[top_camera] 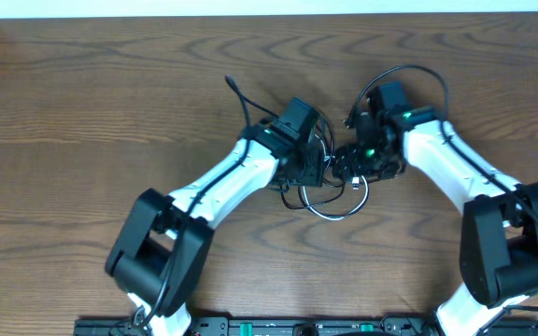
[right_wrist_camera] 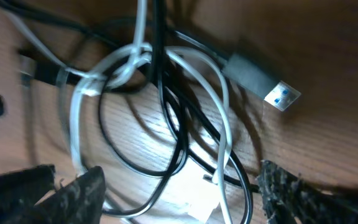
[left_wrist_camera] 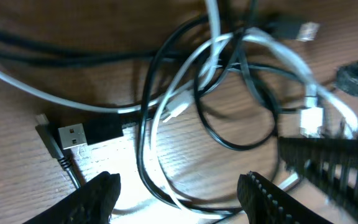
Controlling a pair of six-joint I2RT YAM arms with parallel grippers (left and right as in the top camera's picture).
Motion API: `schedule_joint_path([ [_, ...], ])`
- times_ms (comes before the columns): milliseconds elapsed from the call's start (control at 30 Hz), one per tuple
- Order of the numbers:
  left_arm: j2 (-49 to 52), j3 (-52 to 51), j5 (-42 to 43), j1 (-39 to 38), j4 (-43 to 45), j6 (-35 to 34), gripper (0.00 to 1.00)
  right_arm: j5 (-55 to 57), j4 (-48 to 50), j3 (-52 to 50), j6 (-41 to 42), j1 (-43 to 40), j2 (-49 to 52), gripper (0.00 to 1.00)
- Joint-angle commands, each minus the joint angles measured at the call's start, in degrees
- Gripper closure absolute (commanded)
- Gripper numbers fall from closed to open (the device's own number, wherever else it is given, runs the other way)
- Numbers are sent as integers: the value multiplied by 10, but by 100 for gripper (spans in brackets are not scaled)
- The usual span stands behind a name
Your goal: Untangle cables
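Overhead desk (top_camera: 63,112): brown wood grain, filling the frame
Arms: left arm (top_camera: 222,182) reaches in from the lower left, right arm (top_camera: 456,163) from the lower right; they meet just above the centre
Cables (top_camera: 330,198): one tangled bunch lying on the desk at centre, under and between the two wrists; a pale loop curves out below it
Black cable at the upper left: the left arm's own, looping back to its gripper
White cable (left_wrist_camera: 212,15): left wrist view, drops from the top edge and loops across the middle, crossing over and under the black cables (left_wrist_camera: 143,130)
Left gripper (left_wrist_camera: 179,193): released, fingertips apart at the bottom edge, cable loops lying on the desk between them, nothing grasped
Right gripper (right_wrist_camera: 179,193): released, fingers wide apart in the lower corners of the right wrist view, white and black loops lying between them
Black USB plug (left_wrist_camera: 73,134): metal end facing left, centre left, flat on the desk
Grey USB plug (right_wrist_camera: 281,94): blue insert showing, upper right, clear of the loops
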Motion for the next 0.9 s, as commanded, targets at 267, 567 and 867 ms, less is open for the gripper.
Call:
schedule_joint_path([
  [267,73,-9,-27,-3,28,-35,35,184,68,-54,91,43,6,18],
  [567,18,-8,-40,-3,14,-56,35,183,92,-62,94,45,6,15],
  [867,13,-7,-61,-4,33,-85,35,183,111,-62,108,45,6,12],
])
